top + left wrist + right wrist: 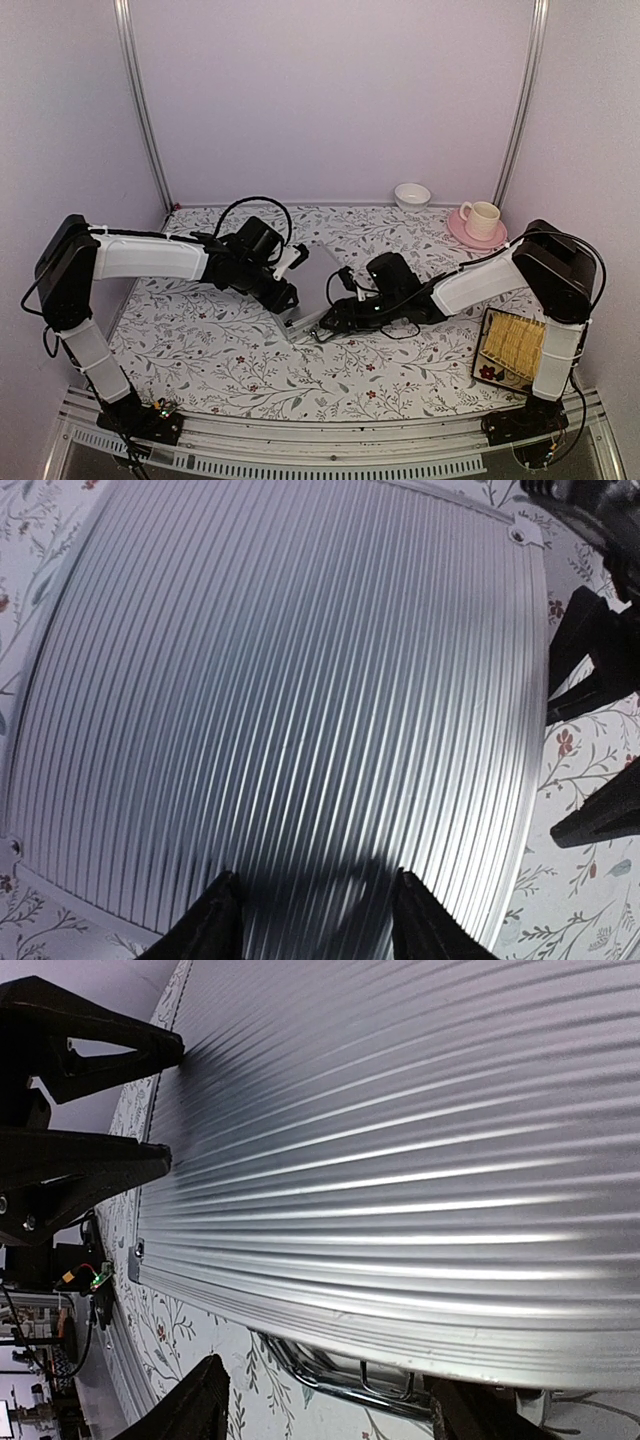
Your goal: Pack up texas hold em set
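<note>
The silver ribbed aluminium briefcase (318, 262) lies shut on the floral table between my two arms. Its lid fills the left wrist view (290, 680) and the right wrist view (400, 1140). My left gripper (285, 295) is open, its fingers spread just over the lid's near part (315, 920). My right gripper (330, 320) is open at the case's front edge (330, 1410), its fingers on either side of the metal handle (340, 1380) without closing on it. Chips, cards, dice and the marker are out of view.
A cream cup on its pink saucer (480, 222) and a white bowl (412, 195) stand at the back right. A yellow woven tray (515, 345) lies at the right edge by the right arm's base. Walls enclose the table on three sides.
</note>
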`<state>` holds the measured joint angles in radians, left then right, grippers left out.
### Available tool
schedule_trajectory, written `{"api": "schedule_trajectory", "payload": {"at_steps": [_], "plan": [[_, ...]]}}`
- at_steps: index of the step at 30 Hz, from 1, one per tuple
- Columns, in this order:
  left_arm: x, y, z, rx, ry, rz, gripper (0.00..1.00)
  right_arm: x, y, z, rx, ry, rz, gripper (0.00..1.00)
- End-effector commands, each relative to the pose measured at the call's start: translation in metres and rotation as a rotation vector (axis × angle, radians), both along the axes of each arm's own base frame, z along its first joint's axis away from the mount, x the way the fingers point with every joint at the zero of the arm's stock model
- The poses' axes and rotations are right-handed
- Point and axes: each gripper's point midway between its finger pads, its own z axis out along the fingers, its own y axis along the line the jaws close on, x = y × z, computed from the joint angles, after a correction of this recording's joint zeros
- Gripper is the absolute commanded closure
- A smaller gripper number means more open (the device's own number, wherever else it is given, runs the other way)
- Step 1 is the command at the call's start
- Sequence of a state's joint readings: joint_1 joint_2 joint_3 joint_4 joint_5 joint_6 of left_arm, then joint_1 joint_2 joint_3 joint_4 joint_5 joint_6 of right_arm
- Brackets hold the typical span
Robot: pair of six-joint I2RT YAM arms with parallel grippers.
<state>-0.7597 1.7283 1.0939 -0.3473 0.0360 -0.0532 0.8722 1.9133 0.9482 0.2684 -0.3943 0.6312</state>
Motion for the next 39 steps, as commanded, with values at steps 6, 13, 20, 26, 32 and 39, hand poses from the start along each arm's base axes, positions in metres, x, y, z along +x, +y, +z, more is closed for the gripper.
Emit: {"api": "schedule_trajectory", "payload": {"at_steps": [6, 13, 20, 26, 32, 39], "plan": [[-0.018, 0.021, -0.022, 0.068, 0.092, 0.02, 0.48, 0.0, 0.01, -0.005, -0.031, -0.011, 0.032, 0.31], [-0.019, 0.018, -0.022, 0.066, 0.094, 0.011, 0.48, -0.003, 0.015, 0.016, 0.019, -0.002, 0.041, 0.31], [-0.02, 0.018, -0.023, 0.072, 0.094, 0.006, 0.48, -0.002, 0.032, 0.051, 0.136, 0.025, 0.058, 0.32], [-0.02, 0.017, -0.022, 0.075, 0.09, 0.003, 0.48, 0.003, 0.028, 0.055, 0.15, 0.036, 0.031, 0.32], [-0.02, 0.018, -0.024, 0.087, 0.086, 0.005, 0.48, 0.003, 0.028, 0.057, 0.164, 0.049, 0.025, 0.32], [-0.021, 0.017, -0.025, 0.092, 0.087, -0.001, 0.48, 0.001, 0.028, 0.066, 0.183, 0.051, 0.028, 0.32]]}}
